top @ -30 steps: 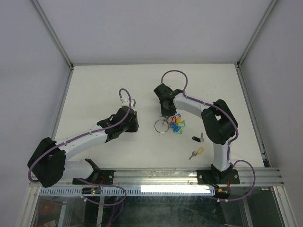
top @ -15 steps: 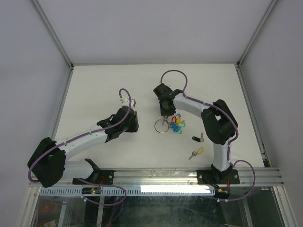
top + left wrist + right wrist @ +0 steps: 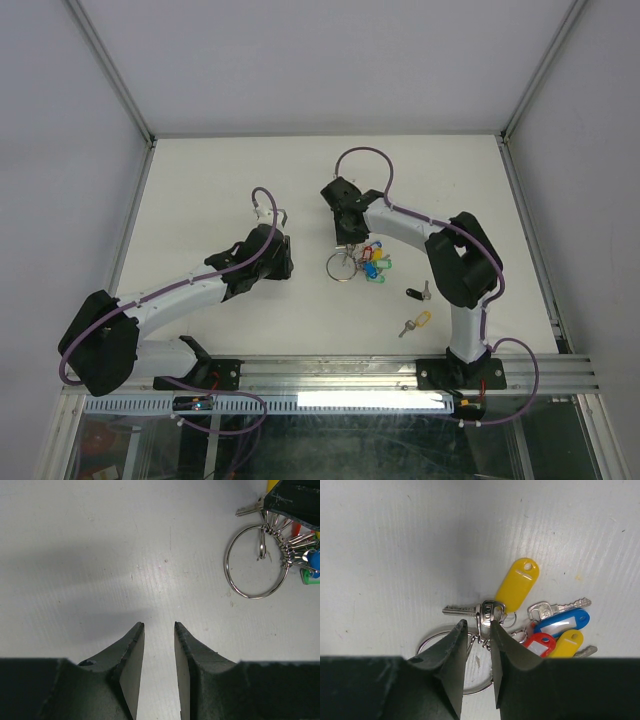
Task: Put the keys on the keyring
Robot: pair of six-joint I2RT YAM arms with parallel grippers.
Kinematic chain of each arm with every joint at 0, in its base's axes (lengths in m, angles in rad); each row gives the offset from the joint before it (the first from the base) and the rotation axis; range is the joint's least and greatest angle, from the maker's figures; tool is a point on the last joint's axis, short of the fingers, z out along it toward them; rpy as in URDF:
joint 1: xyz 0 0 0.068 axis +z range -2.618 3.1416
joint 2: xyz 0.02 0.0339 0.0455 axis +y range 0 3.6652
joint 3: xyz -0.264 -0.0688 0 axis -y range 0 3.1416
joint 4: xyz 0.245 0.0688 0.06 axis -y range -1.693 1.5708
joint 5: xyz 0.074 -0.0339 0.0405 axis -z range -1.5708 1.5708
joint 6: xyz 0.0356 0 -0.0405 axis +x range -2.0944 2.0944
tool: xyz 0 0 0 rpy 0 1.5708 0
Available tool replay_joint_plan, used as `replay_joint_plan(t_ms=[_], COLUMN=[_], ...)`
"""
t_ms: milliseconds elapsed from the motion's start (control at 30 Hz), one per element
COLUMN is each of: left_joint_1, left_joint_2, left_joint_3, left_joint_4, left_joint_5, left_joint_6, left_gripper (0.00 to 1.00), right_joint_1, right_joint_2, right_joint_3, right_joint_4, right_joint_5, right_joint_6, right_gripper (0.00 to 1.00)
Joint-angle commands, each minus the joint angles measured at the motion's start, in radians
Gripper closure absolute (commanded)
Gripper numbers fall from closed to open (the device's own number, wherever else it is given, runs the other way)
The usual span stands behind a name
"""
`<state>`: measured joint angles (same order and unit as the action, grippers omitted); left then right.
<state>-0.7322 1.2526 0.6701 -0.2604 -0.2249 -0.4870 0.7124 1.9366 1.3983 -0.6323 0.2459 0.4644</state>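
Narrowly parted left claw [image 3: 159, 624] (keyring [image 3: 225, 565] nearby)

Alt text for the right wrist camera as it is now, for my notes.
The right tool, fingers narrowly apart, sits over the small links beside a silver key; a grip cannot be confirmed. Around it on the white table lie a yellow tag, blue tag, red tag and part of the keyring.

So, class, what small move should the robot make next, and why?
Probably bring the left gripper over to pin the keyring: it hovers empty over the table, while the right gripper is at a silver key by the ring.
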Motion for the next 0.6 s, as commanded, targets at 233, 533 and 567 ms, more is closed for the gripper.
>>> replay_joint_plan(t_ms=[233,533,567], left_joint_1=[-0.002,-0.002,-0.002], left_joint_2=[-0.010,-0.006,-0.006], left_joint_3=[0.004,0.006,0.005], left_joint_4=[0.057,0.058,0.058], left_joint_5=[0.017,0.023,0.023], left_joint_6=[-0.005,-0.005,-0.005], left_gripper=[0.71,0.71,0.71], right_joint_1=[0.005,0.004,0.004], right_joint_2=[0.028,0.045,0.047], right_joint_3=[0.069,0.072,0.072], right_joint_4=[0.010,0.003,0.002], right_joint_5=[0.003,-0.005,-0.007], right_joint_6=[-0.032,-0.032,-0.031], right_gripper=[0.77,0.80,0.80])
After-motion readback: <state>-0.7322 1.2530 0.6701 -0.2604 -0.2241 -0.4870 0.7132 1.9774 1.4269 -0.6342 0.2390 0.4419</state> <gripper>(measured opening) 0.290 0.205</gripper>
